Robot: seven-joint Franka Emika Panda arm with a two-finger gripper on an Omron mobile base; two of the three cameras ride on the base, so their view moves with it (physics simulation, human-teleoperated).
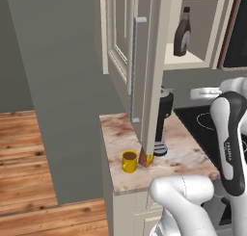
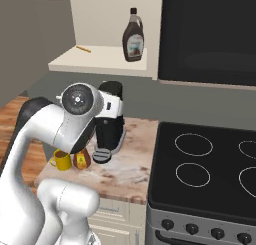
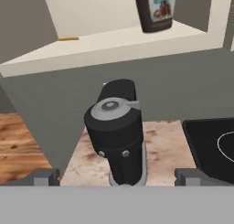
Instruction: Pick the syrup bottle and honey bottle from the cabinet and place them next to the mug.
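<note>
A: Nearest first, taking the small bright yellow mug (image 1: 129, 161) as the marker?

B: The small amber-orange honey bottle (image 2: 82, 159) stands touching it on the marbled countertop (image 1: 183, 158); that half looks finished. The two-finger gripper (image 3: 117, 176) hangs empty, tips spread wide, facing the black cylindrical appliance (image 3: 118, 131) just behind the mug.

A: Farther?

B: Well above the mug, the dark brown syrup bottle (image 2: 133, 36) stands upright on the cream-beige cabinet's (image 1: 144, 52) shelf, door swung open for reaching in.

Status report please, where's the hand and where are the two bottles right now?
Hand open, empty, over counter. Syrup bottle upright on cabinet shelf. Honey bottle on counter beside mug. Black appliance under shelf.
</note>
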